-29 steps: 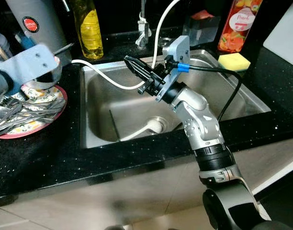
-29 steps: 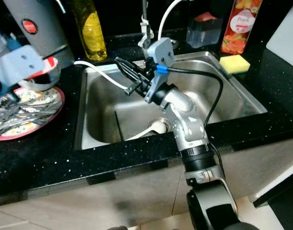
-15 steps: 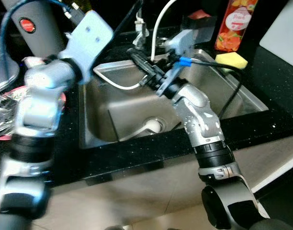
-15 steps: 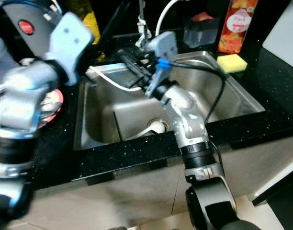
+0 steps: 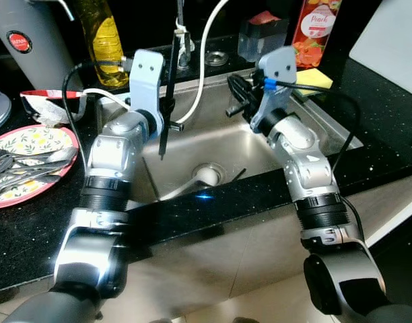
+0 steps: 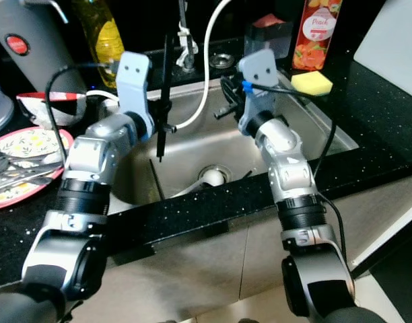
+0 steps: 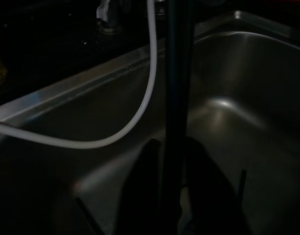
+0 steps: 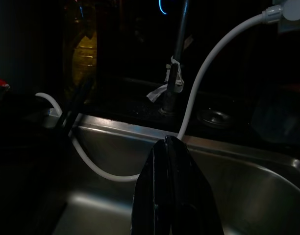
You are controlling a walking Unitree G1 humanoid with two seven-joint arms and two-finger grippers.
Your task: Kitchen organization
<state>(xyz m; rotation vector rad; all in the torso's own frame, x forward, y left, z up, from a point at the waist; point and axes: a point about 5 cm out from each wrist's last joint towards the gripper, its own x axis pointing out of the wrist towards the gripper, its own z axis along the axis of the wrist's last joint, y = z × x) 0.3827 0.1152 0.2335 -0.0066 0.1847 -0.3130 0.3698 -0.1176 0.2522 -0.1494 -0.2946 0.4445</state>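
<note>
My left gripper hangs over the left half of the steel sink, shut on a long thin black utensil that stands nearly upright. In the left wrist view the utensil runs up between the two dark fingers. My right gripper is over the sink's back right, fingers shut with nothing in them; they meet in a point. A flowered plate with several pieces of cutlery lies on the black counter at the left.
A white hose loops down over the back of the basin and out at its back left corner. Along the back stand a yellow soap bottle, a grey appliance, a clear container, a peach bottle and a yellow sponge.
My left arm has swung from the plate at the left over to the sink, carrying the black utensil. My right gripper has drawn back toward the sink's right rear. The camera shifted too.
</note>
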